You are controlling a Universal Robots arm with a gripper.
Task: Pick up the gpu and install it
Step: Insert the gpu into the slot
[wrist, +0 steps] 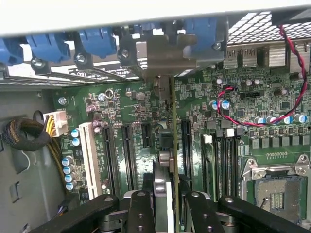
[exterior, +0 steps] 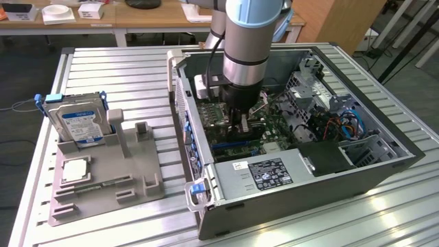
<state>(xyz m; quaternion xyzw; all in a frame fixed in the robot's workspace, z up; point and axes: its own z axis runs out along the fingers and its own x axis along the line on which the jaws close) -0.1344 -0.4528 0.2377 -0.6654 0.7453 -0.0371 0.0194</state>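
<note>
My gripper (exterior: 243,122) reaches down into the open computer case (exterior: 274,200) on the metal table. In the wrist view the gripper (wrist: 167,211) is shut on the gpu (wrist: 173,121), a thin card seen edge-on between the two black fingers (wrist: 141,213). The card stands upright over the green motherboard (wrist: 121,107), in line with the long dark expansion slots (wrist: 186,145). Its silvery end bracket (wrist: 165,56) sits against the case's rear slot openings. In the exterior view the gpu (exterior: 241,136) shows as a dark piece just below the fingers. Whether its edge is seated in a slot I cannot tell.
A grey holder tray (exterior: 137,170) to the case's left in the exterior view carries a hard drive (exterior: 77,121) and a square CPU chip (exterior: 74,170). Inside the case are a power supply (exterior: 268,172), a red-black cable (wrist: 238,116) and an open CPU socket (wrist: 277,194).
</note>
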